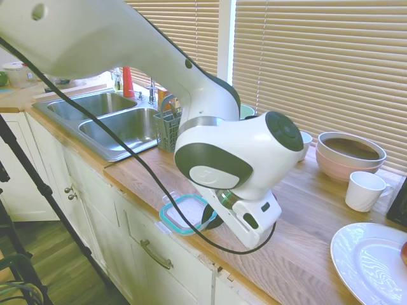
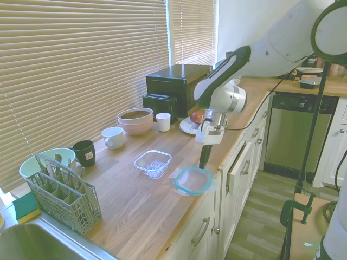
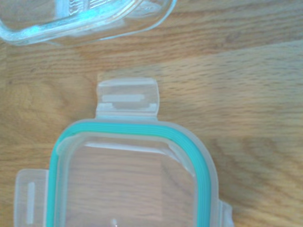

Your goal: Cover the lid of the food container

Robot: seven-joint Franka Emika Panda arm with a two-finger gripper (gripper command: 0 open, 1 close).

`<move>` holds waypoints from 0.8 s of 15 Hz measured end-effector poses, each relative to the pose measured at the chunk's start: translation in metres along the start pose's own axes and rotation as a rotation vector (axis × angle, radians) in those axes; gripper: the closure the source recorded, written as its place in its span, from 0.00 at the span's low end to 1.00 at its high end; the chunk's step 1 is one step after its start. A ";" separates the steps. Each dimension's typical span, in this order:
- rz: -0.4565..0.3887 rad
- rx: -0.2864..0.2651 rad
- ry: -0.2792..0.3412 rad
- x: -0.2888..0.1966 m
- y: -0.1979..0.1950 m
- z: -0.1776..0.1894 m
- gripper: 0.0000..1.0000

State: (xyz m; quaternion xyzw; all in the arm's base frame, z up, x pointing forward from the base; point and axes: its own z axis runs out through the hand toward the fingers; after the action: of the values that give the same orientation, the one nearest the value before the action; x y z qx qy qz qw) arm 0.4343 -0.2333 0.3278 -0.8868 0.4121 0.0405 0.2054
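Observation:
The lid [image 2: 191, 180], clear with a teal rim and snap tabs, is held in my gripper just over the wooden counter near its front edge. It also shows low in the first exterior view as the lid [image 1: 184, 213], and close up in the wrist view as the lid [image 3: 132, 175]. The food container [image 2: 153, 162], a small clear glass square dish, stands just behind the lid, a short gap away; its corner, the container [image 3: 71, 19], shows in the wrist view. My gripper [image 2: 204, 161] is closed on the lid's right edge, holding it. The arm hides the container in the first exterior view.
A grey dish rack [image 2: 62, 192] stands by the sink [image 1: 121, 124]. Along the blinds sit a green bowl [image 2: 46, 160], a dark mug [image 2: 84, 153], a white mug [image 2: 113, 137], a pink bowl [image 2: 135, 120] and another white cup [image 2: 162, 121]. A white plate [image 1: 369, 264] lies right of the arm.

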 end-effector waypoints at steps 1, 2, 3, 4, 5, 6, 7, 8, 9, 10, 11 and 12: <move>0.003 -0.004 0.016 -0.007 -0.002 -0.012 1.00; 0.007 -0.004 0.036 -0.012 -0.005 -0.025 1.00; 0.010 -0.003 0.050 -0.017 -0.009 -0.036 1.00; 0.015 -0.005 0.060 -0.020 -0.011 -0.045 1.00; 0.018 -0.009 0.070 -0.024 -0.013 -0.052 1.00; 0.020 -0.014 0.076 -0.027 -0.014 -0.059 1.00; 0.020 -0.019 0.084 -0.030 -0.017 -0.068 1.00; 0.021 -0.023 0.093 -0.034 -0.019 -0.076 1.00; 0.022 -0.029 0.103 -0.037 -0.021 -0.085 1.00; 0.024 -0.034 0.112 -0.040 -0.023 -0.093 1.00; 0.027 -0.038 0.119 -0.042 -0.026 -0.100 1.00; 0.028 -0.044 0.126 -0.043 -0.029 -0.106 1.00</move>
State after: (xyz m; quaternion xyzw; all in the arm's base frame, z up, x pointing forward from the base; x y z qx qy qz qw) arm 0.4172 -0.2286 0.4445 -0.8859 0.4358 -0.0036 0.1588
